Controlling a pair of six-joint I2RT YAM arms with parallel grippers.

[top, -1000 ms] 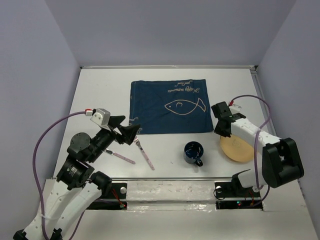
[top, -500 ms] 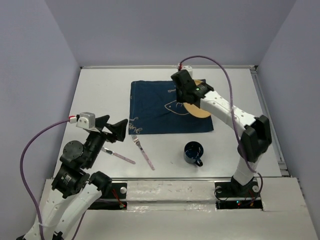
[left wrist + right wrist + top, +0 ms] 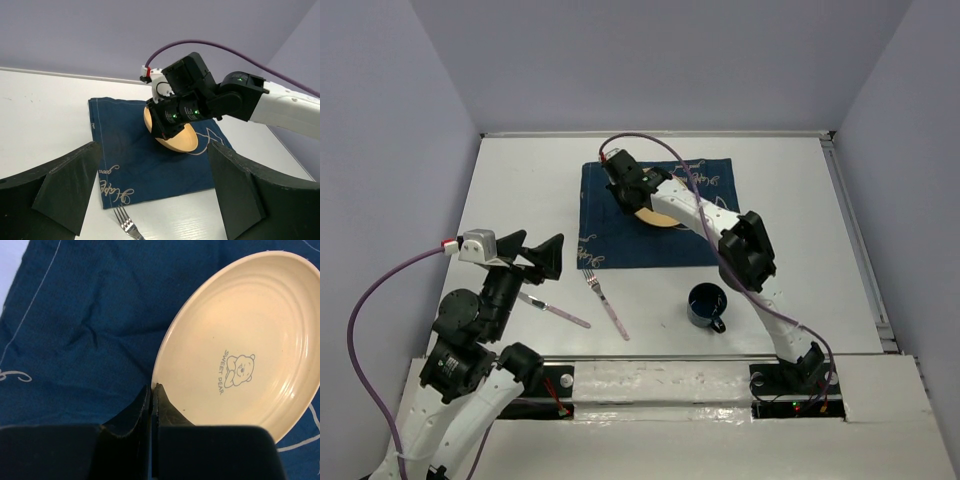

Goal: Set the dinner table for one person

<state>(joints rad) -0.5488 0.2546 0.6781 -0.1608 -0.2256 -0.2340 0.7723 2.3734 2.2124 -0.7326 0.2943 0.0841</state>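
The large white matte dinner table [image 3: 800,200] keeps its layout except for 1 item. The round cream plate with a small bear print [image 3: 240,365] lay on the bare tabletop at the right 1 second ago, near the mug. Half a second ago it was over the right part of the dark blue fish-print cloth [image 3: 610,225], and now it is over the cloth's middle.

The right gripper [image 3: 151,387] is clamped on the plate's rim, its 2 fingers pressed together with the edge pinched between them. From the left wrist view the plate [image 3: 175,137] hangs tilted, its lower edge close to the cloth. Whether it already touches the fabric cannot be told.

So the plate has reached the placemat but is not yet set down. It looks ready to be levelled, lowered and let go.

The dark blue glazed mug [image 3: 707,303], the fork with a pink handle [image 3: 607,300] and a second pink-handled utensil [image 3: 560,312] lie on the white table just below the cloth's near edge, in the same spots across all 3 top views. The second utensil's head is visible beside the left arm.

The left gripper [image 3: 532,250] has drawn back a little toward the table's left side. Its fingers are spread wide and empty, well apart from the cutlery below — no sign that it has begun on the cutlery, which I judge still needs arranging.
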